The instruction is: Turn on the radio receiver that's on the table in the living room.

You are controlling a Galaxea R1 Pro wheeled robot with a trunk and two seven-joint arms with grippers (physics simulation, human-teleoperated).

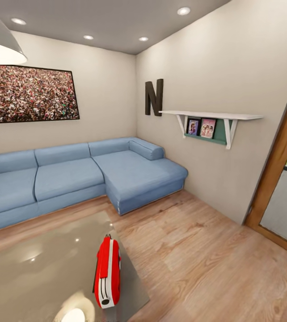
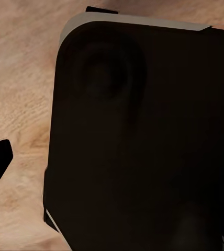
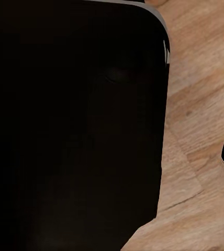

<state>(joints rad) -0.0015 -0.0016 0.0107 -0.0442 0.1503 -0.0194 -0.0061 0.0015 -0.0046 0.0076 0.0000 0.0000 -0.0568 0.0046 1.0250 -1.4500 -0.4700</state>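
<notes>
Head view: the radio receiver [image 1: 107,273] lies on the glossy desk [image 1: 31,264] near its right edge, white end panel nearest the robot, sofa [image 1: 72,176] beyond.

Left wrist view: a dark body over wood floor [image 2: 18,94]; I cannot tell whether that end effector is apart or together.

Right wrist view: likewise dark, state unknowable.

Best to roll closer, then press gently from above.

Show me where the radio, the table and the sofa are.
radio receiver [image 1: 107,273], head view, middle of its red body.
table [image 1: 36,264], head view, bare glossy top.
sofa [image 1: 67,176], head view, middle seat cushion.
</notes>
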